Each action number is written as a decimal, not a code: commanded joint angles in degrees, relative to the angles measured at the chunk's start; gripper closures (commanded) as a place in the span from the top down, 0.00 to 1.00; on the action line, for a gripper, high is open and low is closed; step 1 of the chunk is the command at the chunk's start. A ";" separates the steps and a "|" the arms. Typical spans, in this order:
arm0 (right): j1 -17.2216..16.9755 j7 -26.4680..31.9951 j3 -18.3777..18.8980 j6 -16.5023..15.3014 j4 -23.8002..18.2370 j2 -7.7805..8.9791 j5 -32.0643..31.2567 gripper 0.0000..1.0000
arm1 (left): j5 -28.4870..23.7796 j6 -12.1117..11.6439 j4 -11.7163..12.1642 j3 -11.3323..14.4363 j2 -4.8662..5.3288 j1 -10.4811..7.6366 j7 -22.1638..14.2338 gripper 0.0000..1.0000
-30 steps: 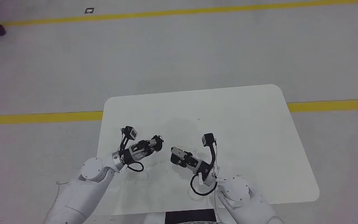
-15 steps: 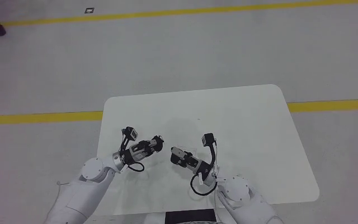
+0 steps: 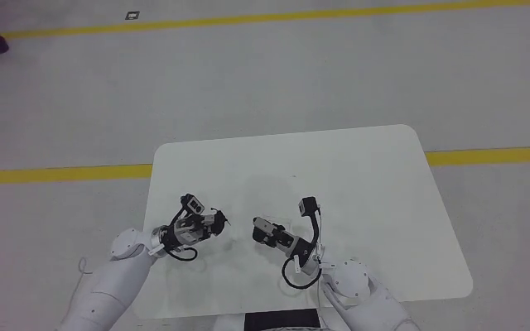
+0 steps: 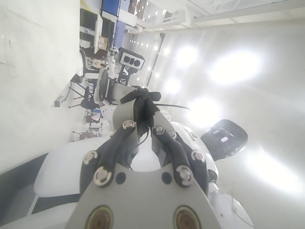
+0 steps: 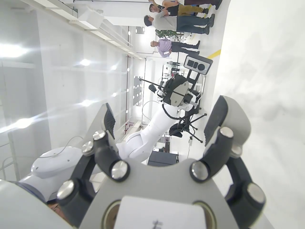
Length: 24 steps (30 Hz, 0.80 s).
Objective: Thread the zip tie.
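Left hand: closed tight on the zip tie, the two fingers pressed together with the black piece pinched between their tips. In the top view it sits over the near left part of the bench, its tip turned toward the other arm.
Zip tie: black and thin, held up off the bench by the left hand alone. In the left wrist view a dark stub stands out past the fingertips and a fine strand trails off to one side. In the right wrist view it reads as a slim straight strap that runs across the far-off left hand and juts out beyond it.
Right hand: open, with nothing between its fingers, which are spread wide apart. In the top view it is over the near middle of the bench and points toward the left hand.
Hands to each other: they face one another, near but apart, and the right hand does not touch the zip tie.
Threading: whether the strap's end has gone through its own head cannot be told, as the piece is too small and partly hidden by the fingers.
Bench: white with rounded corners, both arms over its near half.
Floor: pale grey, crossed by a yellow line beyond the bench and a second one level with it.
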 commanded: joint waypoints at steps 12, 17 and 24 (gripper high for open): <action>0.00 0.00 0.00 0.00 0.00 0.00 0.00 1.00 | -1.53 2.21 0.03 0.84 -0.19 -0.60 0.64 0.00; 0.00 0.00 0.00 0.00 0.00 0.00 0.00 1.00 | -7.89 8.49 -1.40 1.69 -0.21 -1.17 0.14 0.00; 0.00 0.00 0.00 0.00 0.00 0.00 0.00 1.00 | -9.96 11.30 0.61 4.51 -0.34 -3.83 0.14 0.00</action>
